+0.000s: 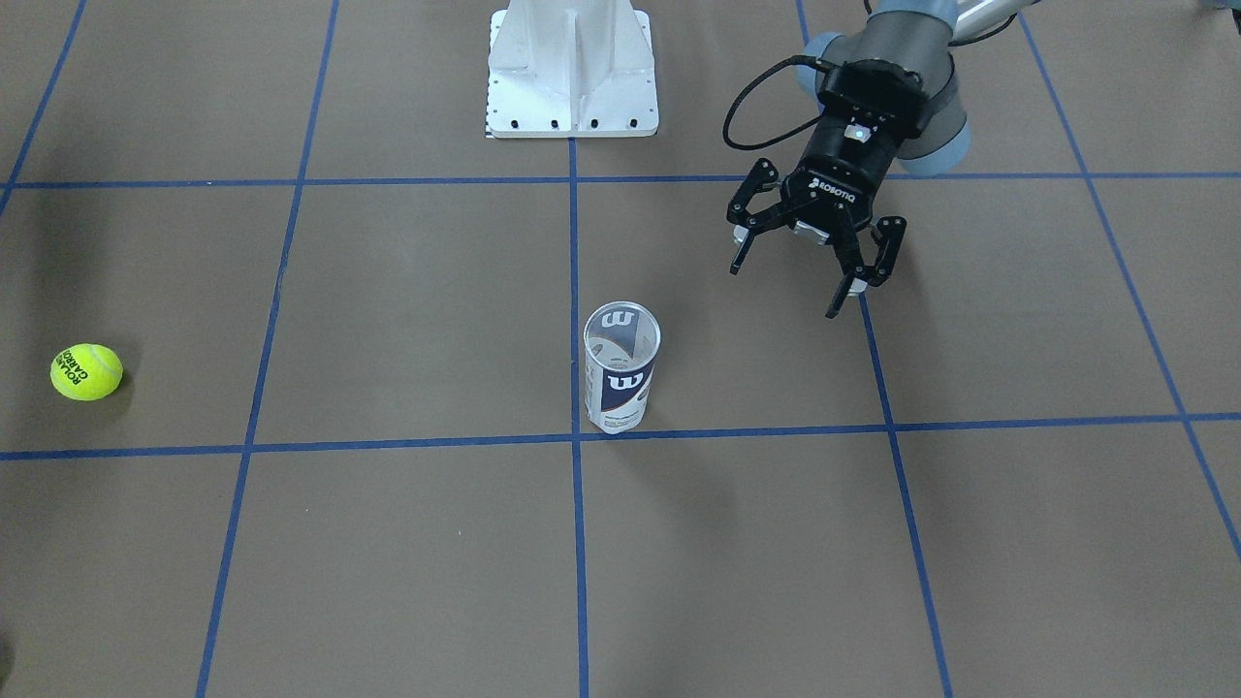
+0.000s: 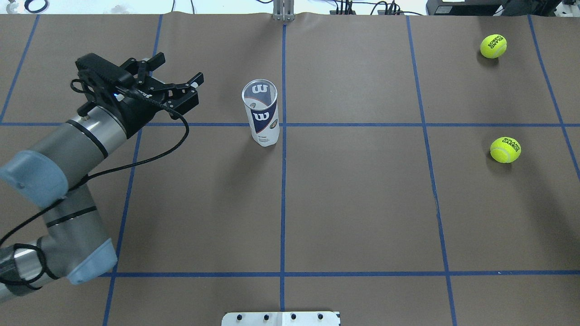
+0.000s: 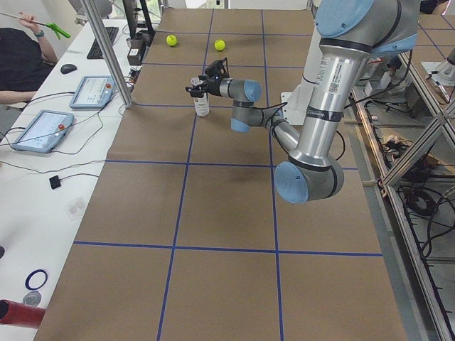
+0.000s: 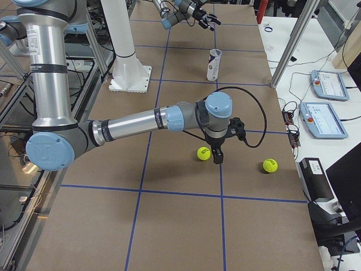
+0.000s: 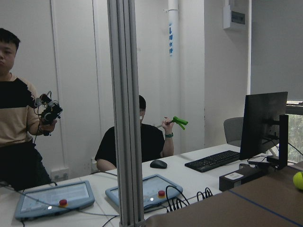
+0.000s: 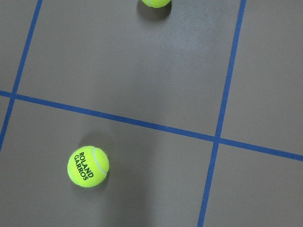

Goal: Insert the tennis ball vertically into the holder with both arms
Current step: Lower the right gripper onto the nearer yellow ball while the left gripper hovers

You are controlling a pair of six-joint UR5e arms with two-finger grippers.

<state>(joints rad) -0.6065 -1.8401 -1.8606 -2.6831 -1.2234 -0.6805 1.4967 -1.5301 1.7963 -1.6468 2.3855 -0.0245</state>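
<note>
The worktop (image 2: 362, 203) is covered in matt brown paper ruled into squares by blue tape. The left arm (image 2: 81, 131), grey and silver with pale-blue joint caps, is reached in from the left edge. The right arm (image 4: 135, 123) is stretched toward the right edge.

The holder (image 2: 262, 113), a clear plastic cylinder with a silver metal rim and a white-and-navy "W" label, is stood upright midway between the left and right edges. The tennis ball (image 2: 505, 150), round, fuzzy and neon yellow-green with black "ROLAND GARROS" lettering, is found near the right edge. A second ball (image 2: 493, 46) like it is seen toward the far right corner.

The left fingers (image 2: 156, 59) are spread wide above the paper, apart from the holder on its left-edge side and well apart from the tennis ball. The right fingers (image 4: 218, 157) are shown only in the right side view, near the tennis ball. They are spread wide.
</note>
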